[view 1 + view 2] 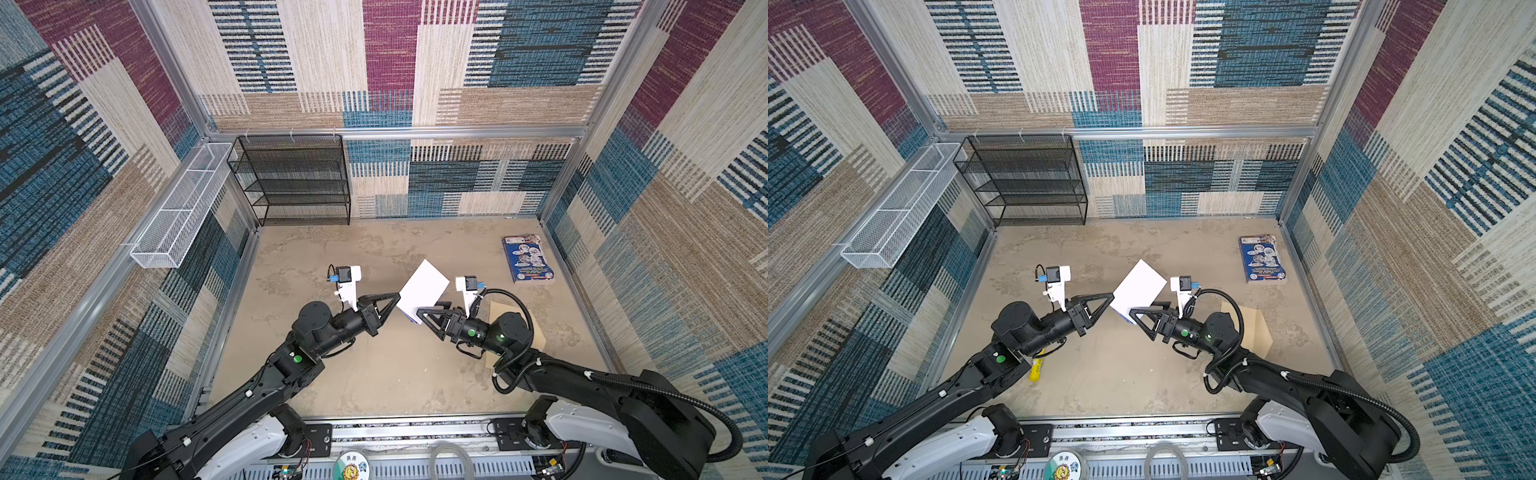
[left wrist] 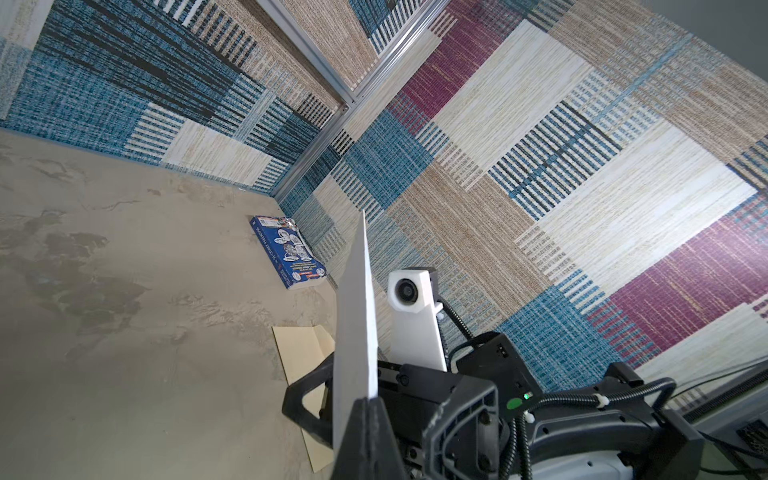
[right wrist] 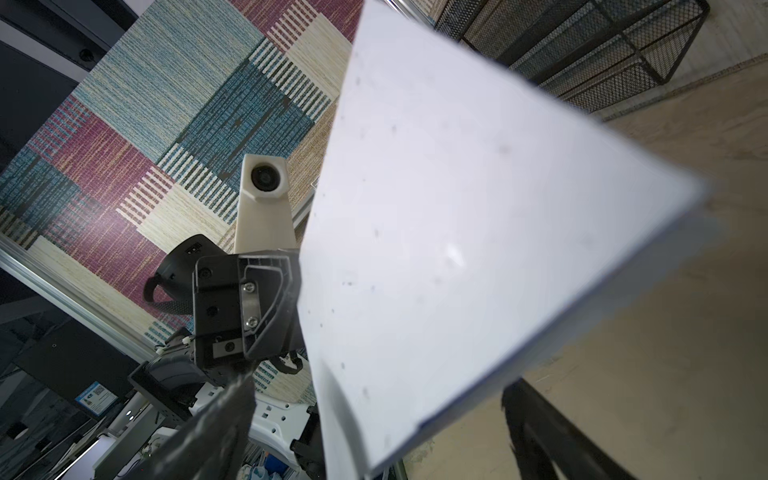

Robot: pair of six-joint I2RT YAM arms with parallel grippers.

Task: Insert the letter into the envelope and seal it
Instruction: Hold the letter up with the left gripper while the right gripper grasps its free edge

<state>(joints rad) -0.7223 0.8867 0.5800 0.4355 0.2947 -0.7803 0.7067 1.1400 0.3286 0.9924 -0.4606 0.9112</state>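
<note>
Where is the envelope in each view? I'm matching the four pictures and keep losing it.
In a top view: the envelope lies flat, right of centre, partly hidden.
In a top view: the envelope is in the same spot, with more of it showing.
Left wrist view: lower middle, flat behind the letter.
Right wrist view: not in it.
Shared landmark: the letter, white, seen in all four.

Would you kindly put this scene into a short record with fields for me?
letter: white paper sheet, plain side facing up, held above the beige table
grip: left gripper shut on the sheet's corner
other arm: right gripper open, jaws astride the sheet's near edge
envelope: flat tan kraft-paper rectangle, lying on the table beneath the right arm
progress: sheet not yet in the envelope
bystander: glossy blue printed booklet, flat near the far right corner
</note>
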